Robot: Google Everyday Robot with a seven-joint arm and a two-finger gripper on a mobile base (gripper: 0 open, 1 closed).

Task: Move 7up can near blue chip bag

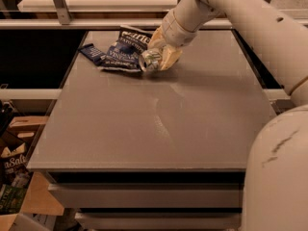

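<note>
The 7up can is a small silver-and-green can, tilted with its round silver top facing the camera. My gripper is shut on it, with cream fingers wrapped around its body, just above the grey table at the far middle. The blue chip bag lies flat right beside the can on its left, with white lettering showing. The can's right side is hidden by the fingers. The can nearly touches the bag's right edge.
My white arm reaches in from the upper right and its base fills the lower right corner. A shelf rail runs behind the table. Cardboard boxes sit on the floor at the left.
</note>
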